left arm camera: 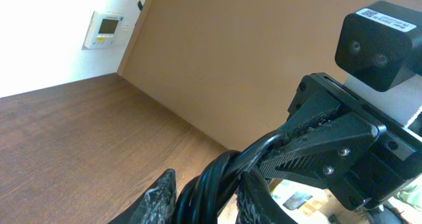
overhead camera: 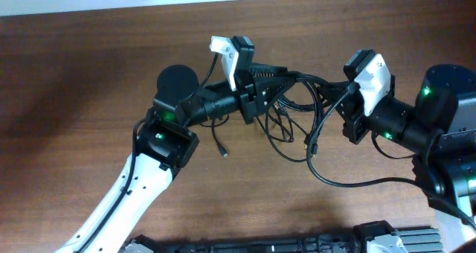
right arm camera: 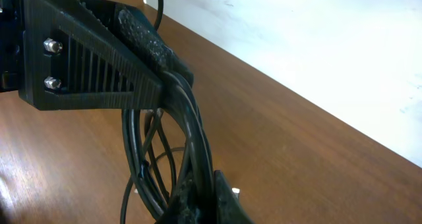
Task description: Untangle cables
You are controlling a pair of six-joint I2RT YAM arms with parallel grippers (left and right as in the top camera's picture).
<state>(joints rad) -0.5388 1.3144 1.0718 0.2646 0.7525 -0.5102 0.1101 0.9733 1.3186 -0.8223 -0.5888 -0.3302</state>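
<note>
The cables [overhead camera: 306, 79] span the 9-to-3 o'clock line between left gripper [overhead camera: 281, 73] and right gripper [overhead camera: 331, 89], only the right clamped on them; slack loops [overhead camera: 286, 130] trail toward 6 o'clock

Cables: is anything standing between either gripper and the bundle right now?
Nothing visible does. The cables sit directly between the fingers of the left gripper and of the right gripper, stretched as a twisted bundle from one to the other above the wooden table.
</note>
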